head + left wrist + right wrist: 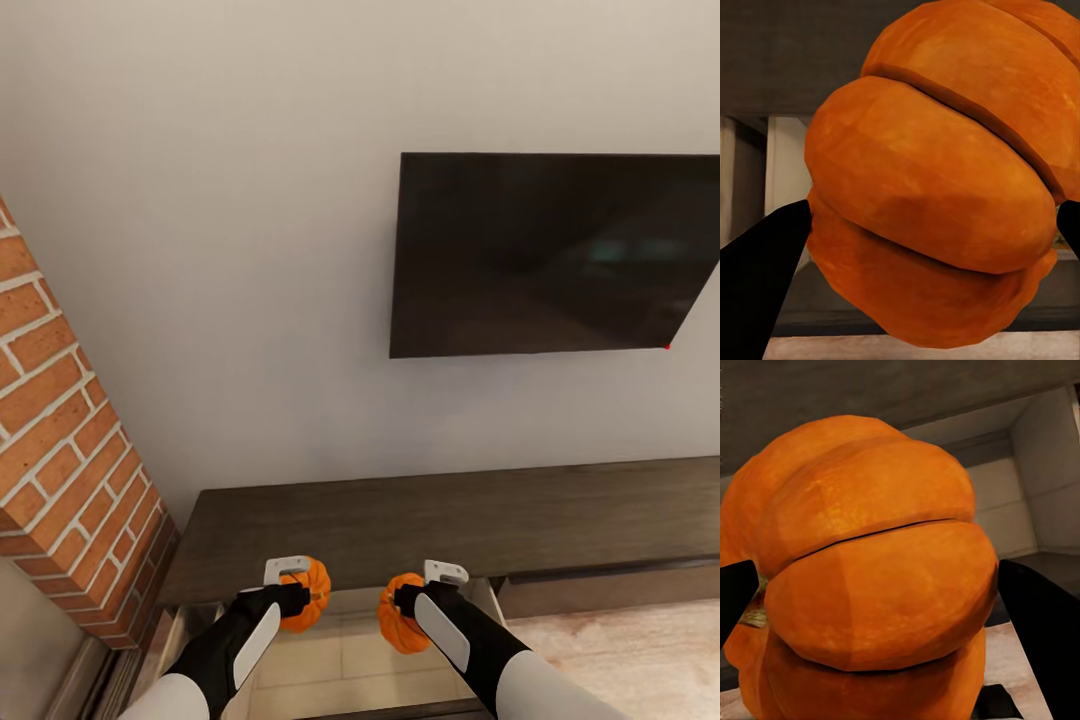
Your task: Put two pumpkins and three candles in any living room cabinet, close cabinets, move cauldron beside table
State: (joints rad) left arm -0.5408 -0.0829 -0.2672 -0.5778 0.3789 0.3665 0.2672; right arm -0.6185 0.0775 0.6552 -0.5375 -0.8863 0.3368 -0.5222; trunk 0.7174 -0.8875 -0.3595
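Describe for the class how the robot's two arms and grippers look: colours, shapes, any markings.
Both arms are matte black with long white rounded panels and white forearm shells. The left gripper and right gripper each carry a small pale-grey bracket; their jaws are plain black. No cables or markings show.

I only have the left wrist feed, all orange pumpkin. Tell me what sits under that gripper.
Observer: On the head view, the left gripper holds its pumpkin above an open drawer of the dark wood cabinet, pale inside.
Operator: Report the other arm.
Observer: The right gripper holds the second pumpkin, also over that open drawer.
Operator: Give me the grip on that one.
Observer: On the right wrist view, dark fingers flank the second pumpkin on both sides.
Operator: Say what is above the cabinet.
Observer: A dark television hangs on the wall; a brick column stands left of the cabinet.
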